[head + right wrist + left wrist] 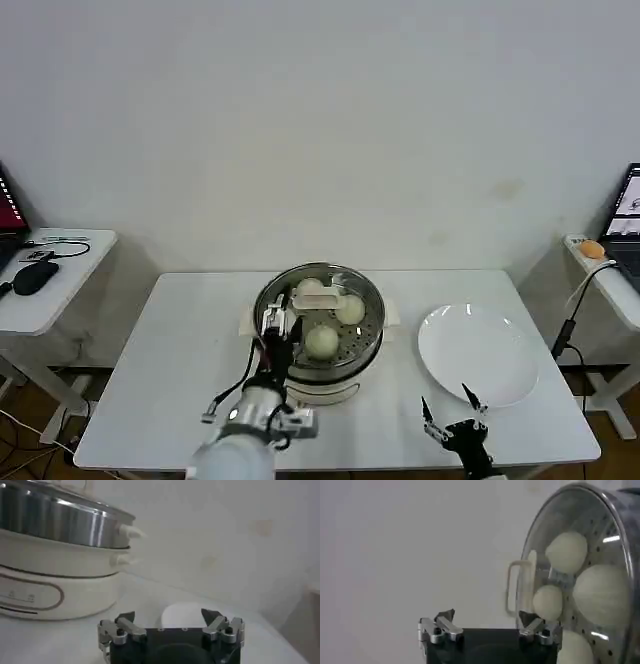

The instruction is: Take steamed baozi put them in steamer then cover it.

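Baozi [322, 341] all seen in steamer [372, 345] w/ glass lid [352, 275] already on, table centre. Left gripper [276, 327] spread wide at near-left rim; right gripper [452, 408] wide, near plate [478, 352]. Only retreat needed imo.

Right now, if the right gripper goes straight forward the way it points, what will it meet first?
Probably the white plate lying just ahead of the open right gripper. The steamer stands off to one side, apparently out of that line, though depth is hard to judge.
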`<state>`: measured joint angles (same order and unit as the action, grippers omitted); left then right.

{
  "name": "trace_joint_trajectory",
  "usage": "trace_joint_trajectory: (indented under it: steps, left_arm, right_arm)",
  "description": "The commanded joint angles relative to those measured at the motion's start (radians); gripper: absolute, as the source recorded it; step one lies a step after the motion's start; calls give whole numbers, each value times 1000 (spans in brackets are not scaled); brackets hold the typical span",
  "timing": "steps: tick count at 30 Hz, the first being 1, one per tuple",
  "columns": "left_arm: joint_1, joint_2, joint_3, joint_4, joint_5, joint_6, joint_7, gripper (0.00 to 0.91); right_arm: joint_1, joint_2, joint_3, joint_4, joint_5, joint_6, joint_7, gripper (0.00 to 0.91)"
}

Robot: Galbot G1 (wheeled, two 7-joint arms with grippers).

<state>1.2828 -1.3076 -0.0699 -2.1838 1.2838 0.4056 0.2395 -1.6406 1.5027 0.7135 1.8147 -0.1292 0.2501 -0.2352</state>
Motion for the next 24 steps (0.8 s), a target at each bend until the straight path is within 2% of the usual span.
trace_joint_trajectory:
  steps: [1,2,4,8,13,15,16,24]
  left_arm:
    - [265,91,-227,-186,-764,-235,-311,907]
    - [281,87,-269,-174,-840,-299,-345,907]
    - [322,59,-402,-121,-1150,-448,-423,907]
    - [400,25,-555,-69,-1466,-505,-450,907]
    - [524,26,-626,-46,-1474,-506,-420,907]
    - [547,23,-626,-49,-1466,-446,-425,907]
    - [555,18,-624,-45,-1453,-443,-417,907]
    - [607,-12,-577,27,-1377,-489,-375,907]
  right_arm:
    - [-16,-5,0,21,10,-5,5,907]
    - [-20,-7,0,25,12,-8,6,907]
    - [-34,-18,-2,39,31,-24,10,907]
    - [-58,-38,-19,81,62,-93,26,907]
    - [-87,-51,-37,131,96,-141,32,907]
    - [-103,-58,-38,160,114,-156,33,907]
    - [-113,-63,-38,174,133,-163,34,907]
    - [-213,-130,-17,278,240,-208,42,907]
